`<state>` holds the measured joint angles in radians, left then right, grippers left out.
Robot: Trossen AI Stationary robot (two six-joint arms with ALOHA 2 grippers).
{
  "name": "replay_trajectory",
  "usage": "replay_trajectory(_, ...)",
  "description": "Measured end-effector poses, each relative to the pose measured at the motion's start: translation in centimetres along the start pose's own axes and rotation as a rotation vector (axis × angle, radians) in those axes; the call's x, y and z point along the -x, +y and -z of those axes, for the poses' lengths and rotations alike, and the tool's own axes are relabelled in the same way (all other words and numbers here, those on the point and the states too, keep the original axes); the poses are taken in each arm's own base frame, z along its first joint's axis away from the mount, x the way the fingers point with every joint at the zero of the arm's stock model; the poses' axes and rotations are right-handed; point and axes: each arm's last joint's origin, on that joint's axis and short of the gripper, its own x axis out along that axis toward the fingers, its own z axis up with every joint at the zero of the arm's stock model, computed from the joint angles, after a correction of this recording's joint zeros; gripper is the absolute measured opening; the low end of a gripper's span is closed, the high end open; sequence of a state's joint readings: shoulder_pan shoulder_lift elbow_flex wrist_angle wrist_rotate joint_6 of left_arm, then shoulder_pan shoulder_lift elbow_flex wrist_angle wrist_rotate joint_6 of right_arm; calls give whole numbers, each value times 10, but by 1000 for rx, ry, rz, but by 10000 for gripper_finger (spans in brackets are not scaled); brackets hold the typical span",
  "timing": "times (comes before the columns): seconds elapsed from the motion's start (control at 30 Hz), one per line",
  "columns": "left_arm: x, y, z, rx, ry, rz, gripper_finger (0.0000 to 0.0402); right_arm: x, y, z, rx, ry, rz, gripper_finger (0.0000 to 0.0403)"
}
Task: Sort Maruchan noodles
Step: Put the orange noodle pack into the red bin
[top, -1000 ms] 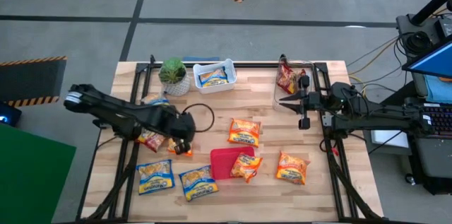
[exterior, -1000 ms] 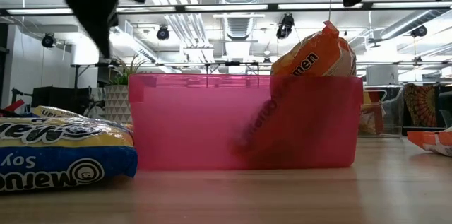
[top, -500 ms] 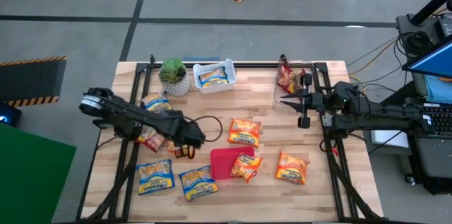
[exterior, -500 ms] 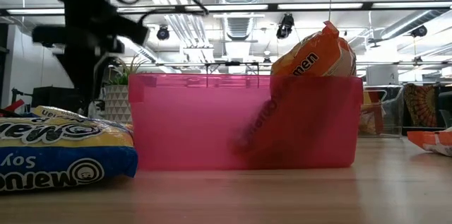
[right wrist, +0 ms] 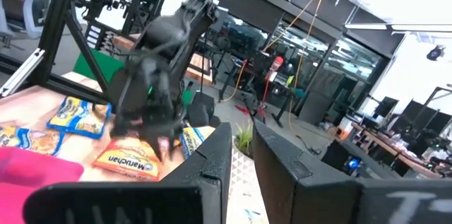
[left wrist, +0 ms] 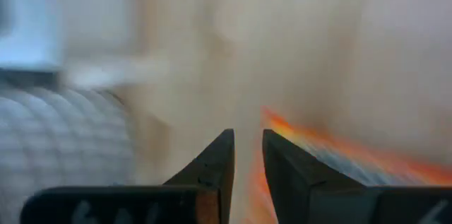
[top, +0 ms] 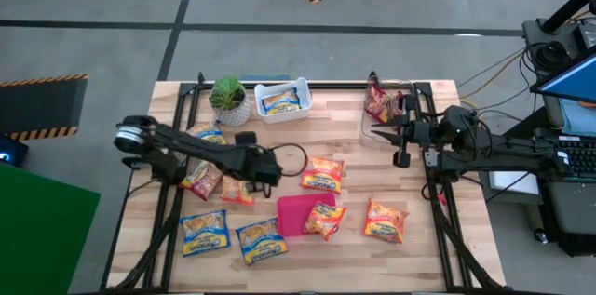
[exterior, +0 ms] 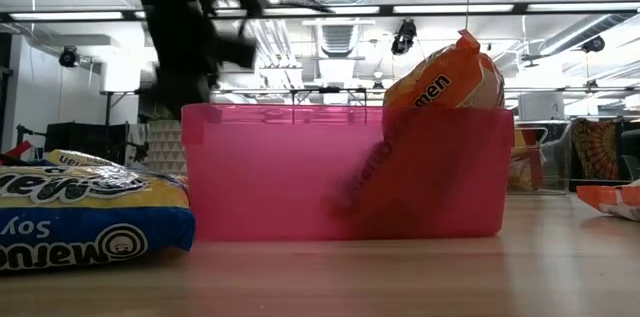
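- High view: the left gripper (top: 271,172) hangs above the desk (top: 438,248), beside an orange noodle packet (top: 321,173); the right gripper (top: 380,133) waits by the right edge.
- Low view: one orange packet (exterior: 440,82) leans inside the pink bin (exterior: 345,170).
- Wrist views: both grippers nearly closed, empty.

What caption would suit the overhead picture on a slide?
Left end effector over the table among scattered Maruchan noodle packets; one orange packet sits in the pink bin.
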<state>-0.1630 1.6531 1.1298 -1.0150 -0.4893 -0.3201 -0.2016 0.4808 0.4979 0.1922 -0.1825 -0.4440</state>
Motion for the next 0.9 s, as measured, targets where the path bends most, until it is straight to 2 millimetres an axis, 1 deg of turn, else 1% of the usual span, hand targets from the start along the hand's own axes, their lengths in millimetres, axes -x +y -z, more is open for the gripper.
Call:
replay_trajectory(0.07, 11, 3, 9, 28, 76, 182, 47, 0, 0, 0, 6, -1, 1, 47)
replay_trajectory(0.1, 13, 2, 14, 51, 110, 257, 42, 0, 0, 0, 12, -1, 1, 47)
replay_trajectory(0.13, 15, 1, 20, 75, 130, 306, 39, 0, 0, 0, 18, -1, 1, 47)
replay_trajectory(0.2, 15, -3, 30, 109, 149, 334, 33, 0, 0, 0, 21, -1, 0, 47)
replay_trajectory(0.3, 4, -11, 41, 110, 150, 337, 25, 0, 0, 0, 21, -1, 0, 47)
replay_trajectory(0.47, -23, -25, 44, 123, 102, 356, 8, 0, 0, 0, 21, -1, 0, 47)
replay_trajectory(0.53, -31, -27, 43, 131, 81, 329, 3, 0, 0, 0, 21, -1, 1, 47)
replay_trajectory(0.67, -38, -25, 27, 162, -99, 161, 0, 0, -1, -1, 28, -10, 5, 47)
replay_trajectory(0.77, -29, -17, 11, 157, -200, 127, 0, 0, -1, -1, 30, -10, 5, 47)
replay_trajectory(0.9, -11, -8, 6, 136, -227, 144, 0, 0, -1, -1, 30, -10, 5, 47)
